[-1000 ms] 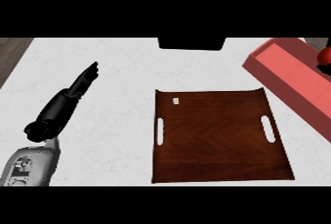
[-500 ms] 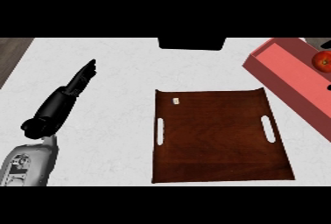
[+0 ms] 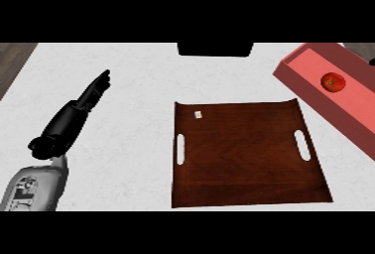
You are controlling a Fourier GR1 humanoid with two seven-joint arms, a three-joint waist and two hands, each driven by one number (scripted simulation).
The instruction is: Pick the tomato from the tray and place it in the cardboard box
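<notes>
A red tomato (image 3: pixel 334 82) lies inside the pinkish-red cardboard box (image 3: pixel 357 116) at the counter's right edge. The dark brown tray (image 3: pixel 245 154) sits in the middle of the white counter with nothing on it. My left hand (image 3: pixel 77 111) stands over the counter to the tray's left, fingers straight and pointing up and away, holding nothing. My right hand shows only a dark tip at the head view's right edge.
A black object (image 3: pixel 215 48) sits at the counter's far edge, behind the tray. A small white tag (image 3: pixel 197 115) marks the tray's far left corner. The counter's left edge runs past my left forearm (image 3: pixel 33 188).
More of the tomato has come into sight inside the box as it moved left and down from the view's right edge. The left hand stays put.
</notes>
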